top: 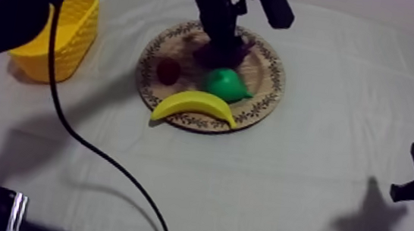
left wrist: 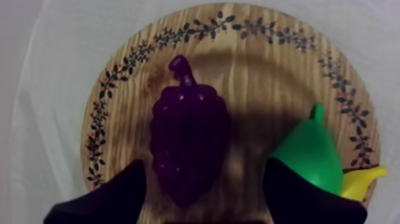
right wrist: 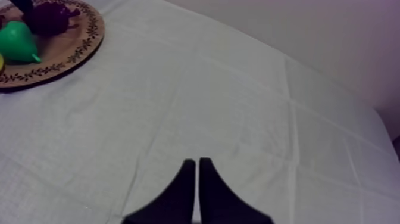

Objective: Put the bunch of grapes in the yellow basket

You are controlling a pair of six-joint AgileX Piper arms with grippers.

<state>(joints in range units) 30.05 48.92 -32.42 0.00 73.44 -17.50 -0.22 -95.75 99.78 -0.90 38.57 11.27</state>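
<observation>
Left gripper (left wrist: 202, 179) is straddling the purple toy bunch of grapes (left wrist: 189, 149) lying on the round patterned-rim wooden board (left wrist: 262, 71), jaws wide open and gripping nothing yet, so I'm guessing it's needing to squeeze shut, lift, then swing to the yellow plastic basket (top: 60, 33) near the board.

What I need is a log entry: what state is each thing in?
Left gripper: open, astride the grapes.
Right gripper: shut, empty, over the cloth.
Grapes: flat on the board.
Pear: on its side on the board.
Banana: lying at the board's edge.
Small red fruit: on the board.
Basket: upright.
</observation>
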